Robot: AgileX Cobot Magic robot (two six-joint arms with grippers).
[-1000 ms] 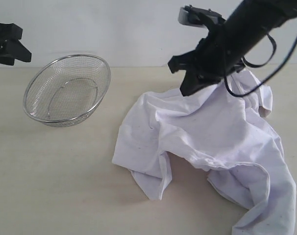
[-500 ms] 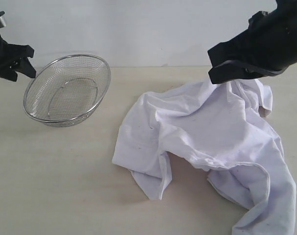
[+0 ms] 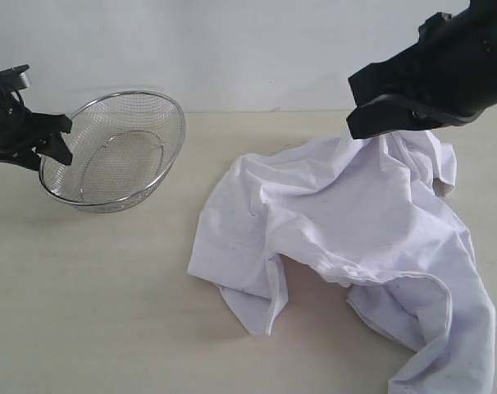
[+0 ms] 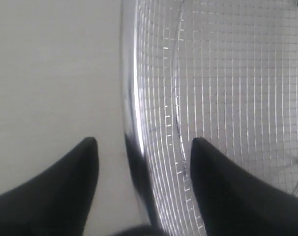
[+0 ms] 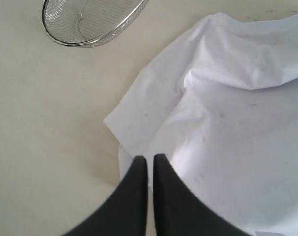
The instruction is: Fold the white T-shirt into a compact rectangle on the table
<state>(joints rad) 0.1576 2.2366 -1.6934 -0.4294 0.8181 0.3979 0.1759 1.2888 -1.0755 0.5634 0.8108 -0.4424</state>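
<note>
- The T-shirt (image 3: pixel 347 222) lies loose and crumpled on the table (image 3: pixel 109 328), covering the exterior view from its centre out toward 3 and 5 o'clock.
- It is plain white on the face that shows, with soft ridges, deep creases and a few faint grey specks.
- Its edge toward 9 o'clock is a fairly straight hem. At 6 o'clock a flap curls under and casts a shadow on the table.
- Toward 5 o'clock a long fold of cloth runs off the picture. At 2 o'clock the fabric bunches up into a small heap under the right arm.
- The bowl (image 3: pixel 113 152), of wire mesh, sits tilted at 10 o'clock, well apart from the T-shirt.
- The left gripper (image 4: pixel 144 142) is released, jaws spread wide astride the bowl's rim: one finger outside over the table, the other over the mesh inside. Whether either finger touches the rim cannot be told.
- The right gripper (image 5: pixel 150 158) is clenched, its fingers pressed together with nothing between them, and hangs over the T-shirt.
</note>
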